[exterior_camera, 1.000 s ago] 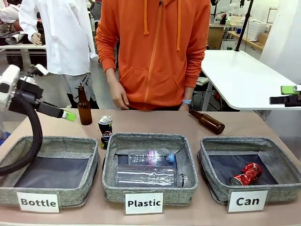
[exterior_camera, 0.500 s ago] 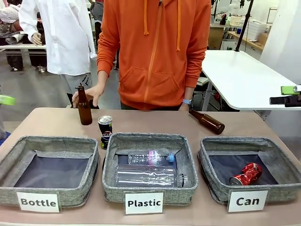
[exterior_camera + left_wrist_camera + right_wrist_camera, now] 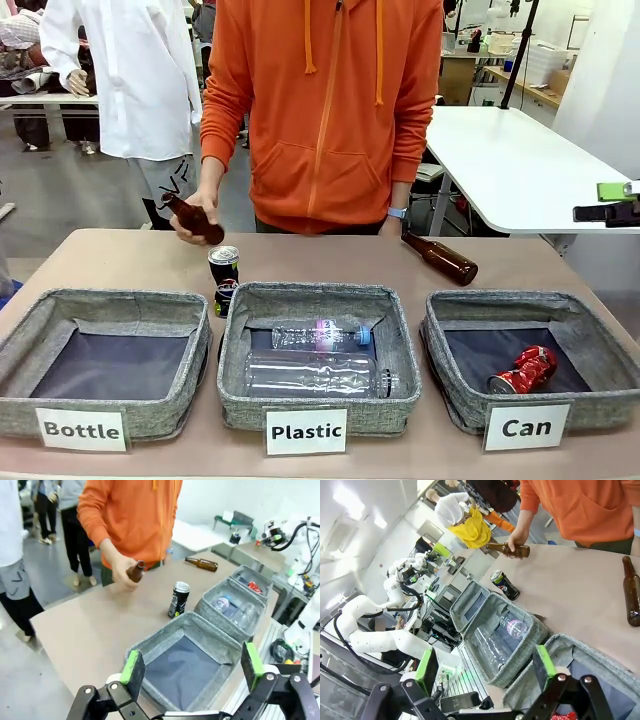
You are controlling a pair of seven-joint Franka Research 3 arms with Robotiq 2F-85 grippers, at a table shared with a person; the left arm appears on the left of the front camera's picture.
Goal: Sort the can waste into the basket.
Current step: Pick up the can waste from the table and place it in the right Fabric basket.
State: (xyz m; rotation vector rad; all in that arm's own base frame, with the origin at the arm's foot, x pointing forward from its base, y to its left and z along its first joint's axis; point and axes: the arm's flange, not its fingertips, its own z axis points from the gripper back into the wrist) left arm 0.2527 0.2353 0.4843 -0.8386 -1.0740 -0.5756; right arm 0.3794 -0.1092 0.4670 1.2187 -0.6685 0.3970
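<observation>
My left gripper (image 3: pixel 192 664) hangs released, its green pads wide apart and gripping nothing, off to the left of the grey woven-fabric rectangular basket labelled "Bottle" (image 3: pixel 110 300). Beyond that basket's far edge, the person's hand (image 3: pixel 187 213), coming out of an orange sleeve, grips a brown glass bottle (image 3: pixel 212 232), which is tilted and lifted off the tan table (image 3: pixel 330 258). Just right of it, the black-and-silver patterned metal drink can (image 3: pixel 223 272) stands upright on the table. It is close against the far left corner of the middle grey woven basket labelled "Plastic" (image 3: pixel 310 292); whether it touches the fabric I cannot tell. Two clear plastic bottles (image 3: pixel 315 372) lie on their sides in that basket. Farther right, a second brown glass bottle (image 3: pixel 441 257) lies on its side on the table, behind the grey woven-fabric basket labelled "Can" (image 3: pixel 520 298). In this basket the dented red metal drink can (image 3: pixel 522 370) lies on its side on the dark lining, toward the near right. My right gripper (image 3: pixel 590 201) hovers at the far right, higher than the "Can" basket and apart from it. Its jaws are also released and wide, holding nothing.
</observation>
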